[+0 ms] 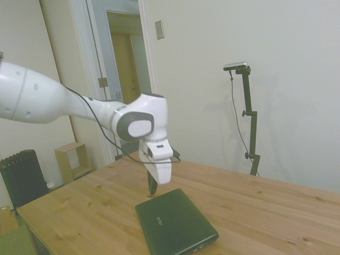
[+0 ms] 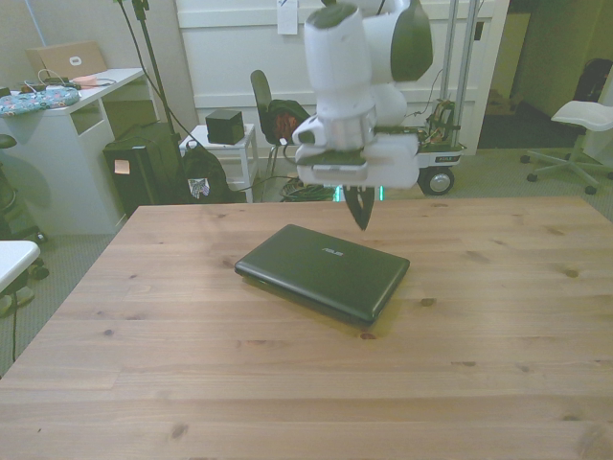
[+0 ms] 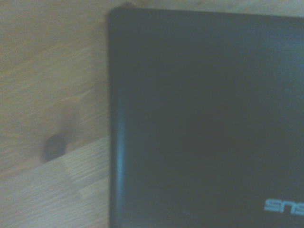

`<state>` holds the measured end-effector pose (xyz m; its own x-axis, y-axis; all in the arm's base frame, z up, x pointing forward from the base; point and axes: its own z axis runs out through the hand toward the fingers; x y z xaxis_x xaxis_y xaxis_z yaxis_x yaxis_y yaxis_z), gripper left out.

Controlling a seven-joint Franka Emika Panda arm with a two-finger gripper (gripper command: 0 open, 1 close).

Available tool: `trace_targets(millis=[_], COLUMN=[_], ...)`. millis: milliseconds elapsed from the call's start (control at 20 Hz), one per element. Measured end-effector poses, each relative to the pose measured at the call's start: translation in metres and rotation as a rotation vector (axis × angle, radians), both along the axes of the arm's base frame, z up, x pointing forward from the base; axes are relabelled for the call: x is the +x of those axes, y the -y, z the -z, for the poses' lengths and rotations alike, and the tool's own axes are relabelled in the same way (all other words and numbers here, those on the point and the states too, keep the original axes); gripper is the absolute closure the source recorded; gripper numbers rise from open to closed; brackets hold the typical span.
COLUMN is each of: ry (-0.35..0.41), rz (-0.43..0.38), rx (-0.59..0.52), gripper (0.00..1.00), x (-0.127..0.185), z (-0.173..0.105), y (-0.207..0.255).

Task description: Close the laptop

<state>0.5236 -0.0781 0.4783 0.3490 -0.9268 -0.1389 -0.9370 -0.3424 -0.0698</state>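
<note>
The laptop (image 2: 323, 269) lies flat on the wooden table (image 2: 498, 326) with its dark green-black lid down, and a small logo shows on the lid. From the side the laptop (image 1: 175, 223) sits near the table's front edge. My gripper (image 2: 360, 213) hangs above the table just behind the laptop's far edge, fingers together and pointing down, holding nothing. In the side view the gripper (image 1: 152, 186) hovers a little above the wood, clear of the lid. The wrist view shows a corner of the laptop lid (image 3: 204, 118) with the logo, next to bare wood.
A dark knot (image 3: 53, 145) marks the wood beside the lid's corner. Beyond the table's far edge stand a white desk (image 2: 67, 144), a chair and a wheeled cart (image 2: 436, 158). A radiator (image 1: 21, 178) and a small wooden shelf (image 1: 71, 159) stand by the wall.
</note>
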Motion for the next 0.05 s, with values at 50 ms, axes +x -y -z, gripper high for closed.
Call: trace_targets(millis=[50], ry=[0.024], rz=[-0.019], rx=[-0.003], gripper=[0.0], x=[-0.0072], z=[-0.0186], y=[-0.0095])
